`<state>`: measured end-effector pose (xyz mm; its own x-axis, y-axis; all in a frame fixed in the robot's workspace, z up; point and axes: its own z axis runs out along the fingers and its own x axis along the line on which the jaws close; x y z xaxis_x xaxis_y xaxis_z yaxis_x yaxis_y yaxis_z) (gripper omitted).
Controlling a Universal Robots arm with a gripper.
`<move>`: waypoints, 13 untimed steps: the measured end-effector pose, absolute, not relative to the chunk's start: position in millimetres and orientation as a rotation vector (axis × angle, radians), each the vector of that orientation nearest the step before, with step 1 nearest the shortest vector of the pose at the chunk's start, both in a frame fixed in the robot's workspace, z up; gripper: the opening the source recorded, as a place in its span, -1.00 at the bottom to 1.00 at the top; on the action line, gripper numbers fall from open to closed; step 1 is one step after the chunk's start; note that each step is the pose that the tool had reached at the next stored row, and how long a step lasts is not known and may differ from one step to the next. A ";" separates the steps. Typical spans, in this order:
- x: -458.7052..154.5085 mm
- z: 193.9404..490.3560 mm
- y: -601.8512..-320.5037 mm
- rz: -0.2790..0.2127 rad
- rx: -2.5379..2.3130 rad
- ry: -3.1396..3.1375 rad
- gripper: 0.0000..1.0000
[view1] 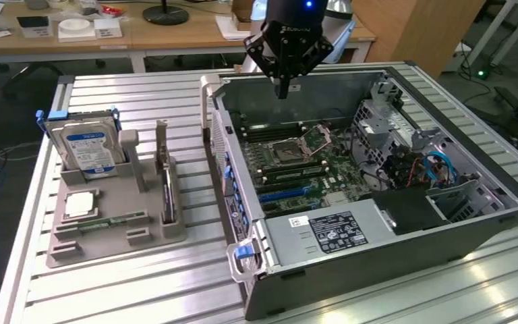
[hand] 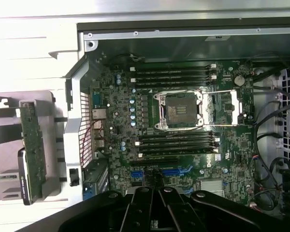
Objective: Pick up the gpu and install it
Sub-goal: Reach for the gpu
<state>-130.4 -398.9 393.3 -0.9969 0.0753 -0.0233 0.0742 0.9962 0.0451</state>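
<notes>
Lab bkgd: wooden desks [view1: 151, 37] w/ papers and small boxes, beyond the far end of the PC case [view1: 376, 273]. Slatted metal table [view1: 133, 94] under the case. Case lying on its side, side panel off, interior facing up.

Inside the case:
- motherboard [view1: 322, 165] covering the floor, seen from straight above in the wrist view [hand: 183, 159];
- CPU socket [view1: 297, 145] near the board's middle, metal frame round it, w/ long memory slots on two sides of it;
- grey PSU [view1: 331, 229] w/ black label at the case end nearest the exterior cam;
- drive cage [view1: 380, 111] and blue cables [view1: 439, 169] along the case wall on the exterior view's right.

Outside the case, on the exterior view's left:
- grey parts tray [view1: 142, 206] flat on the table, near the case but apart from it;
- gpu [view1: 166, 179] standing on its long edge in a tray slot on the side nearest the case, pale bracket end uppermost at the far end, untouched;
- hard drive [view1: 86, 145] w/ blue label upright at the tray's far corner, farther from the case than the gpu;
- memory stick [view1: 110, 221] lying flat in the tray.

Black gripper [view1: 282, 91] hanging above the case's far end, over the board, clear of all parts and well apart from the gpu. Fingers pressed together to one point, nothing between them.
</notes>
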 end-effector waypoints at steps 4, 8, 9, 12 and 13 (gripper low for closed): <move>-134.0 393.3 -399.0 0.069 0.117 3.114 -0.80; -137.0 393.3 -399.0 0.069 0.117 3.114 -0.80; -137.6 393.3 -399.0 0.069 0.117 3.114 -0.80; -139.3 393.3 -399.1 0.069 0.117 3.114 -0.80; -140.0 393.3 -399.2 0.069 0.117 3.114 -0.80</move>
